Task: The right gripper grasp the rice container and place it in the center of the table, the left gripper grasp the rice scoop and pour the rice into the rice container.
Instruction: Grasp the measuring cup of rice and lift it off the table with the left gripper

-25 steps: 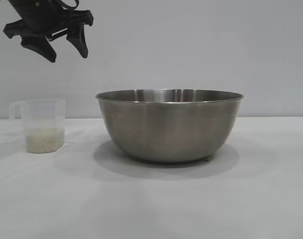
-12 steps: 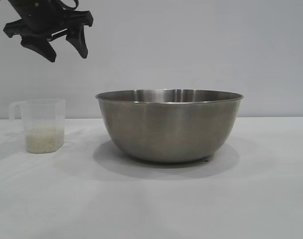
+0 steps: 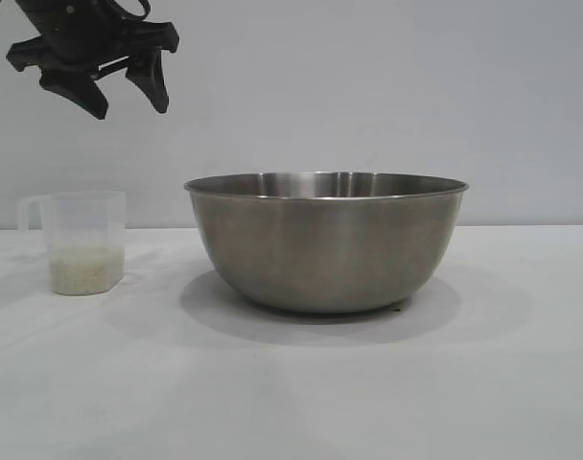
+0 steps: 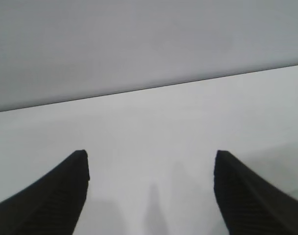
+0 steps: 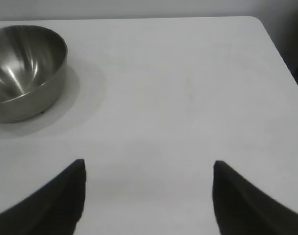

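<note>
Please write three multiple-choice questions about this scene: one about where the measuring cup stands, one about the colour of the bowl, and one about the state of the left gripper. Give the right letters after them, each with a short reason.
1. Where does the clear measuring cup stand in the exterior view?
A. Inside the bowl
B. On the table, left of the bowl and apart from it
C. Between the fingers of a gripper

2. What colour is the mixing bowl?
A. Red
B. Black
C. Silver-grey steel

3. What state is the left gripper in?
A. Open and empty, above the cup
B. Shut on the cup handle
C. Resting on the bowl rim

Answers:
1. B: bare white table shows between cup and bowl.
2. C: its brushed metal wall reflects light.
3. A: its black fingers stand apart with nothing between them, high over the cup, whose rice is not yet poured.
</note>
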Robot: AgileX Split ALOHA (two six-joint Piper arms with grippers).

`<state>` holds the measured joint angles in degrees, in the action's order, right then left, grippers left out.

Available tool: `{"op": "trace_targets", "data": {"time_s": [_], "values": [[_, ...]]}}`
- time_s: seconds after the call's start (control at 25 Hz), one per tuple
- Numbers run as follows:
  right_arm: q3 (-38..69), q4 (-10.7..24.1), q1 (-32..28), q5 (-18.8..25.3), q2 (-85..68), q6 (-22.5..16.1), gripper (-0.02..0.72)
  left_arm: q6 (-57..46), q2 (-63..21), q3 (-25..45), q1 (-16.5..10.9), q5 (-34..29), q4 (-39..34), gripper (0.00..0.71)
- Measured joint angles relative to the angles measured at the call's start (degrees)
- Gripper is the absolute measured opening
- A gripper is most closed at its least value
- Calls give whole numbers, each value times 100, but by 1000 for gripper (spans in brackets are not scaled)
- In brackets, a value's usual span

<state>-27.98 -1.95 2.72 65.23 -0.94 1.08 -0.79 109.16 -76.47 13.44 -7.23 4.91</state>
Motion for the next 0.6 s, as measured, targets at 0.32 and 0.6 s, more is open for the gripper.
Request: {"op": "trace_targets", "data": {"time_s": [0.32, 0.6], "values": [[0, 0, 0, 0, 0, 0, 465, 0, 0, 0, 0, -60, -14, 472], [0, 0, 0, 0, 0, 0, 465, 44, -70, 0, 0, -248, -296, 472]]}}
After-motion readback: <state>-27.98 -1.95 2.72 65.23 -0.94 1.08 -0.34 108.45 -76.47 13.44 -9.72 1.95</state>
